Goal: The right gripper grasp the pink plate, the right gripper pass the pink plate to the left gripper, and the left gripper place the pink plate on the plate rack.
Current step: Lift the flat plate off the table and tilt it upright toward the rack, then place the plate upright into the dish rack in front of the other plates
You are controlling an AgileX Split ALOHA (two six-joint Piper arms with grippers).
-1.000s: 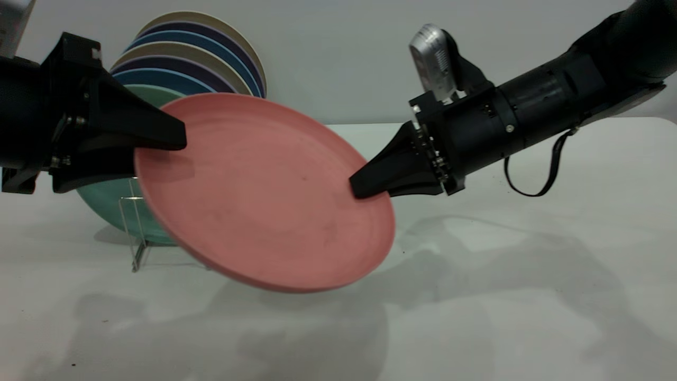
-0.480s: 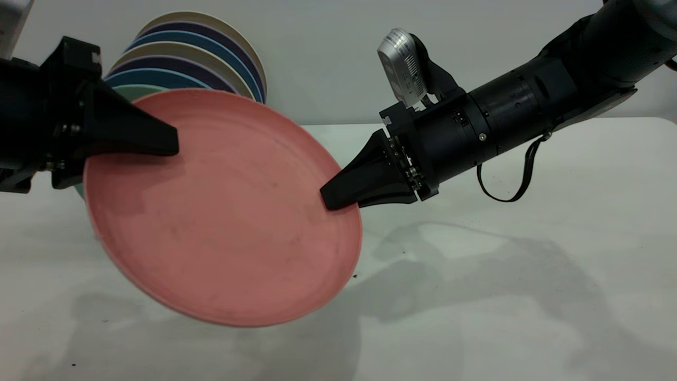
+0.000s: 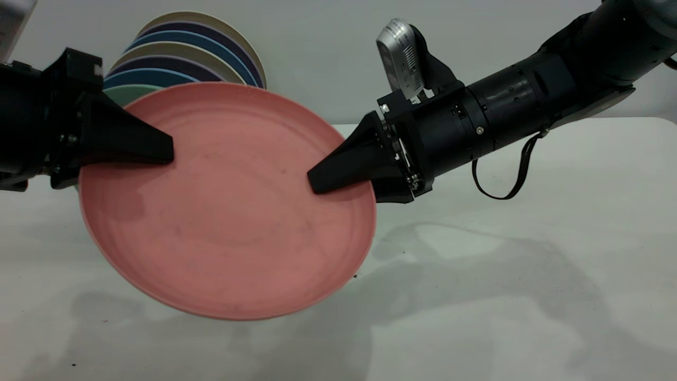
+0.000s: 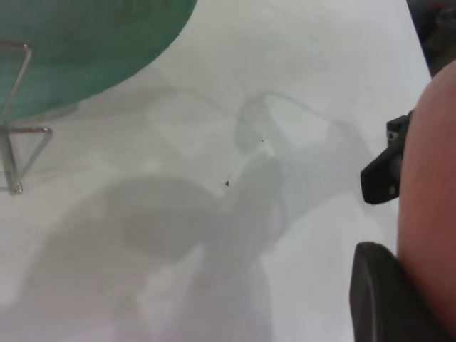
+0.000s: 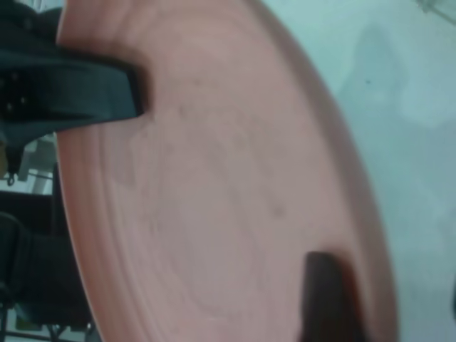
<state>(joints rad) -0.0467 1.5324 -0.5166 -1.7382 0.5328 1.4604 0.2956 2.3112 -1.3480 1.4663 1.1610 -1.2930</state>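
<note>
The pink plate [image 3: 227, 222] hangs above the table, tilted with its face towards the exterior camera. My right gripper [image 3: 317, 185] is opening around its right rim, one finger [image 5: 328, 299] across the plate's face [image 5: 228, 192]. My left gripper [image 3: 169, 156] is closed on the left rim, its near finger resting on the face and casting a shadow there. Its other finger [image 4: 385, 299] lies beside the plate's back [image 4: 431, 214]. The plate rack is hidden behind the pink plate in the exterior view; its wire loops [image 4: 14, 142] show in the left wrist view.
Several plates [image 3: 201, 47] in beige, blue and purple stand upright in the rack behind the left gripper. A mint-green plate [image 4: 71, 50] stands at the rack's front. The white table [image 3: 529, 264] stretches to the right and front.
The right gripper carried the pink plate to the left and tipped its face up, sliding its left rim deeper between the left gripper's fingers. The left gripper barely moved.
</note>
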